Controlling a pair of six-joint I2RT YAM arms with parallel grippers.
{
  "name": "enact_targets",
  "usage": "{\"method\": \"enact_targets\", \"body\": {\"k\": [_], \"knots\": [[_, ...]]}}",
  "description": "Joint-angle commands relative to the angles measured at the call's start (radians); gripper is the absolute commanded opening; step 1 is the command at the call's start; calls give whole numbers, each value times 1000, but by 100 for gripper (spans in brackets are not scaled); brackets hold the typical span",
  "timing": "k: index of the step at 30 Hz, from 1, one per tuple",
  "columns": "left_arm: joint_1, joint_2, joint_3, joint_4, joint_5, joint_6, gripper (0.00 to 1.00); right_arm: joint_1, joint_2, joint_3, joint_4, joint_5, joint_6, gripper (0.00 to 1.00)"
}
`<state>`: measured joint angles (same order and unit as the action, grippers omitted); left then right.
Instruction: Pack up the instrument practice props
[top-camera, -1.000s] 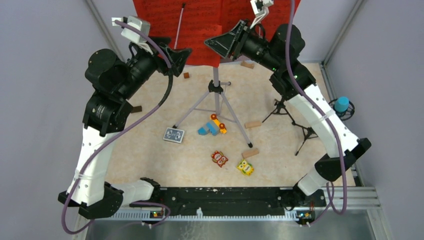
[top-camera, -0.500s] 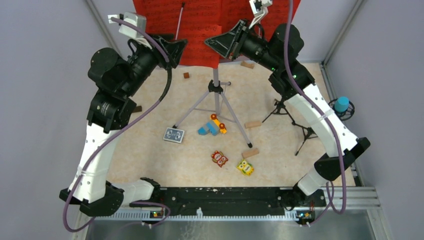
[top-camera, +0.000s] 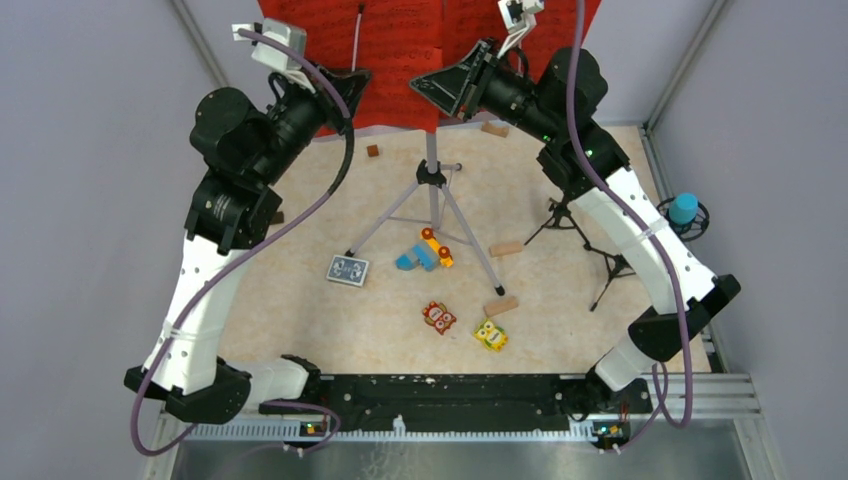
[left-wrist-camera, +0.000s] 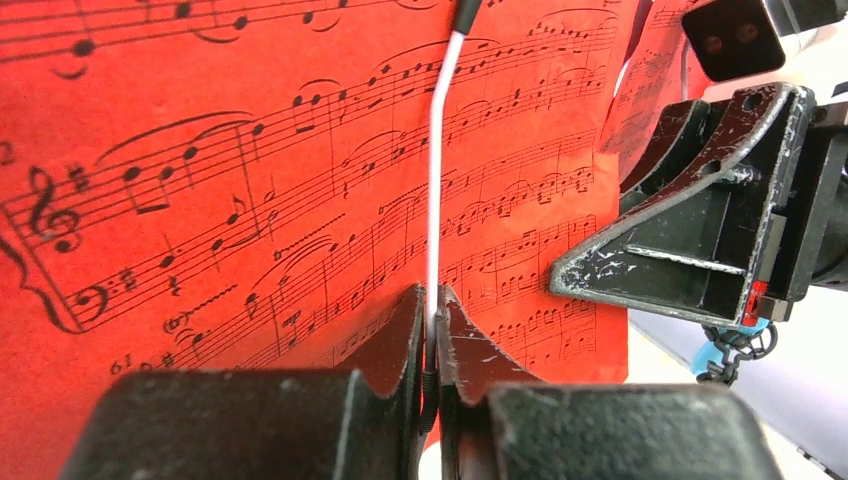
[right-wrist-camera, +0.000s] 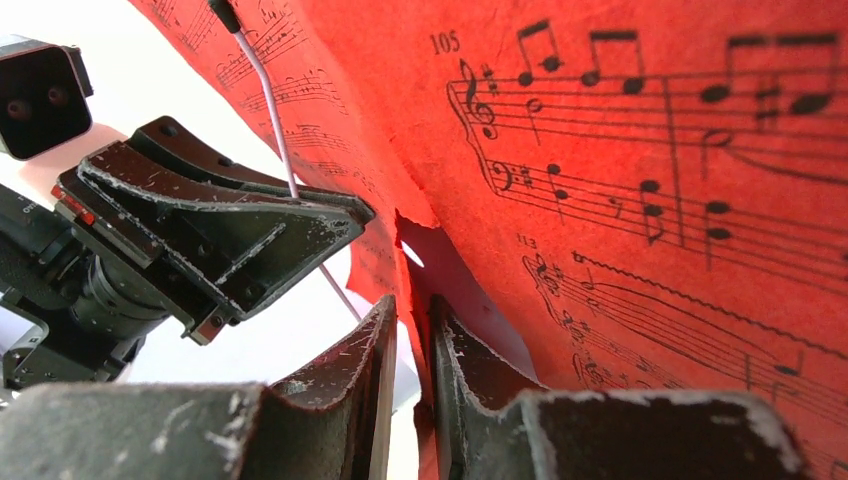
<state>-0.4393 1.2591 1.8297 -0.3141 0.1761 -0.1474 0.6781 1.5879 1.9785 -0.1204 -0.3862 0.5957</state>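
Carefully now: the left hand (left-wrist-camera: 431, 302) is pressed together on a thin white wire arm (left-wrist-camera: 437, 170) that runs up from its fingertips across the red paper music sheets (left-wrist-camera: 230, 150). The right hand (right-wrist-camera: 412, 305), just beside it, pinches the sheets' side edge; how firmly, I cannot tell. Below both hands is the grey music stand on silver tripod legs (top-camera: 432, 185). To my eye the wire should swing clear gently while the right hand steadies the paper; a quick pull risks tearing it

Music sheets (left-wrist-camera: 200, 150): matt red paper, torn edge. Thin rod (left-wrist-camera: 436, 200): smooth, white. Left gripper (left-wrist-camera: 431, 292): black, scuffed, chipped paint.
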Motion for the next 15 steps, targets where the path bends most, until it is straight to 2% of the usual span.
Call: {"method": "enact_targets", "body": {"k": [1,3,7,15], "knots": [[0,-33,0,74,3,13,4,6,-11,23,28,13,-20,18],[0,-65,-40,108,2,20,1,7,-10,23,34,13,-27,18],[1,-120,-116,162,4,31,0,7,-4,35,44,6,-61,16],[0,-144,-141,186,47,46,0,6,7,57,78,-34,-105,7]]}}
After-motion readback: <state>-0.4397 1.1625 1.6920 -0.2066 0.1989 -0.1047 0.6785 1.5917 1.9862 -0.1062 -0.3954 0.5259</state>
